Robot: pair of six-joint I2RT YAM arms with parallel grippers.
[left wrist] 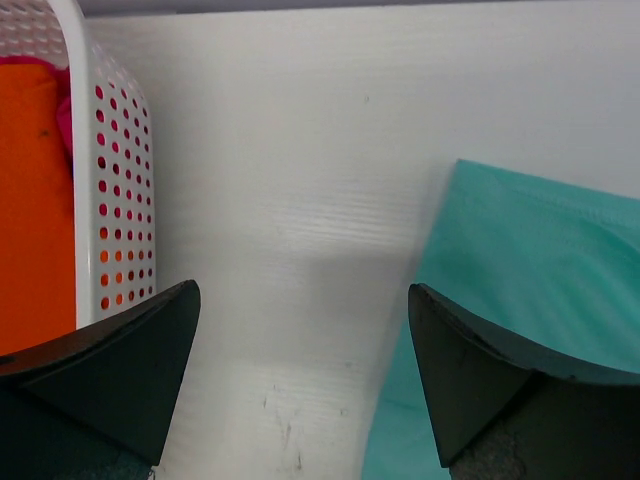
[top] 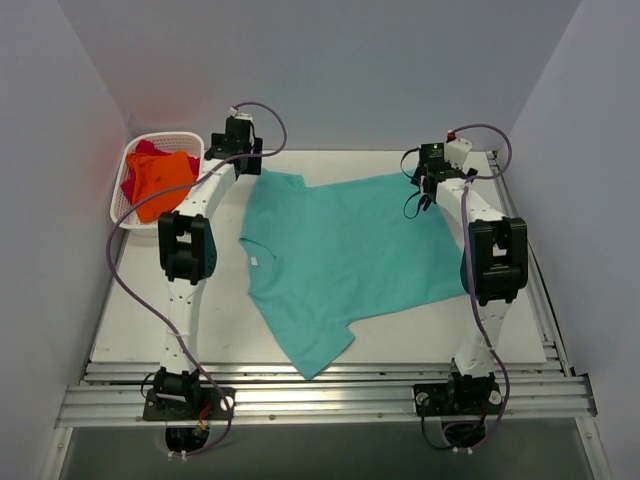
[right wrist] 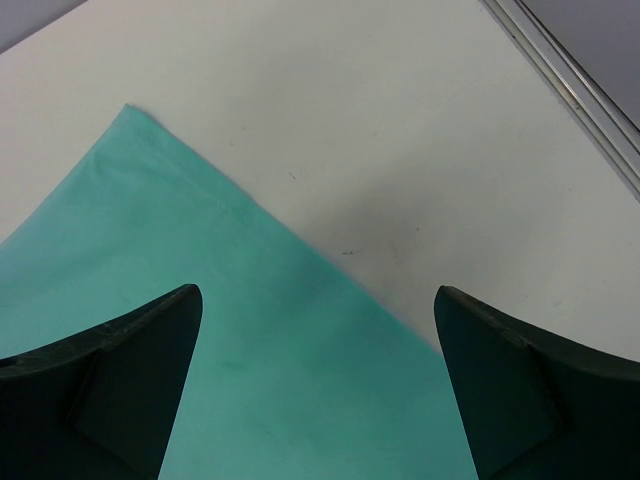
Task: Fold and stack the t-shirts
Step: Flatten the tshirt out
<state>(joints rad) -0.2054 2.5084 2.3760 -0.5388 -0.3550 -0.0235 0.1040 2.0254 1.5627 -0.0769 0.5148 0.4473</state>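
Status from my end: both arms are reached out to the far side of the table (top: 150,320).

Left claw (top: 238,150) is released, with its fingers (left wrist: 120,370) spread wide and nothing between them. In the left wrist view I see bare table in the gap. The white basket (left wrist: 115,200) sits just beside one finger, and the edge of the teal t-shirt (left wrist: 520,280) runs under the other.

Right claw (top: 432,170) is also released and not gripping anything. In the right wrist view its fingers (right wrist: 110,380) are wide apart. One is over the teal cloth, the other over bare table. The far corner of the shirt is just ahead of the claw. I can't tell how high either claw is above the table.

The teal t-shirt (top: 340,255) lies spread flat mid-table, skewed. Its collar points left, one sleeve is near the left claw, and the other sleeve points at the near edge. The hem is on the right, partly hidden under the right arm.

The orange t-shirt (top: 160,185) is bunched up in the basket (top: 135,160) at the far-left corner. The magenta t-shirt (top: 133,185) is underneath it and only bits show around the orange.
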